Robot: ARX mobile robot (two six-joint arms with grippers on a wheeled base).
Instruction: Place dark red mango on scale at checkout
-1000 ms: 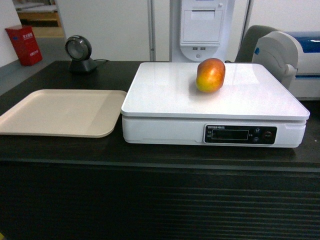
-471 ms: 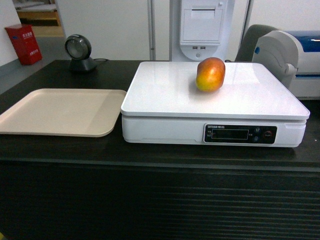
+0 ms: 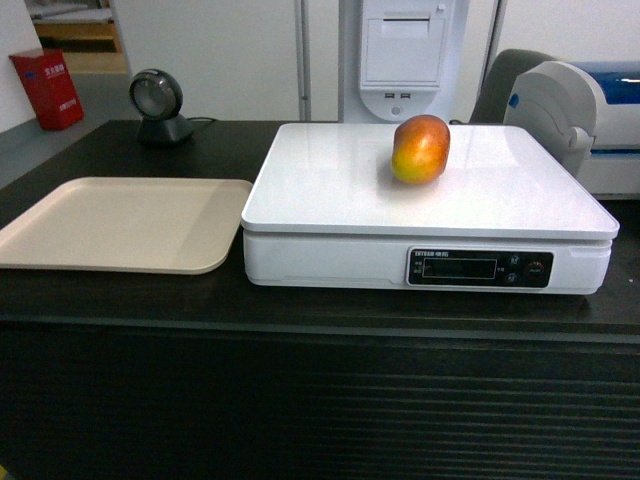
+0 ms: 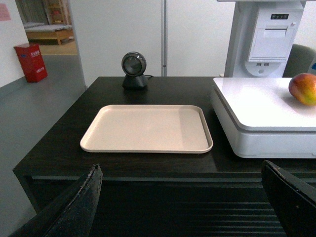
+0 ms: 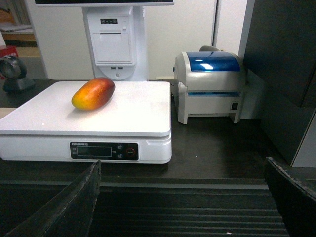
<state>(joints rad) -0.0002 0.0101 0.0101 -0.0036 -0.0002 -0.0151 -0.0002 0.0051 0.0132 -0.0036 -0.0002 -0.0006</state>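
Note:
The dark red mango lies on the white platter of the scale, toward its back middle; nothing touches it. It also shows as the mango in the right wrist view and the mango at the left wrist view's right edge. The scale stands on the black checkout counter. My left gripper is open and empty, held low in front of the counter's ribbed face. My right gripper is open and empty too, also off the counter's front edge. Neither gripper shows in the head view.
A beige tray lies left of the scale. A round black barcode scanner stands at the back left. A label printer sits right of the scale, with a white receipt terminal behind. A dark panel rises at the right.

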